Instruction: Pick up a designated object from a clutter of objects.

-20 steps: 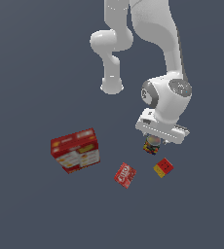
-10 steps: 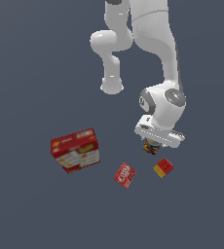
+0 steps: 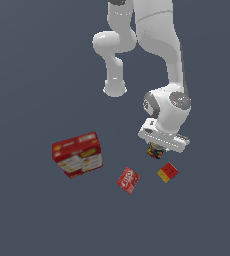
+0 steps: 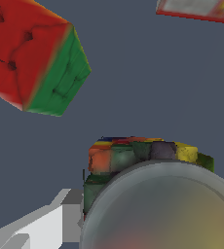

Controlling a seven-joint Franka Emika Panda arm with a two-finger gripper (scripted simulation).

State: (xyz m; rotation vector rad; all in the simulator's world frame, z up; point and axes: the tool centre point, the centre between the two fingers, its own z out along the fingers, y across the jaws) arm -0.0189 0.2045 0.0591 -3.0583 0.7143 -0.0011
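Listing, on a plain dark grey counter [image 3: 32, 220]: one white robot arm [image 3: 162, 60], lowered so that its claw [image 3: 156, 150] sits directly over the jar [image 3: 155, 152]. Jar: small, round, grey lid, filled with red, yellow, blue and dark pieces; only its lower edge shows under the wrist in the exterior view, towards that view's right. In the wrist view the jar [image 4: 148, 194] fills the lower right of the frame close up, grey lid foremost, with one pale finger [image 4: 46, 221] just beside its wall. Claw state: cannot tell whether the fingers are spread or pressing the jar.

Cube [image 3: 167, 172]: small, red and yellow, just beside the jar, nearer the exterior view's right. Packet [image 3: 128, 179]: flat, red, near the cube, to its left. Box [image 3: 77, 154]: large, red, well apart on the exterior view's left.
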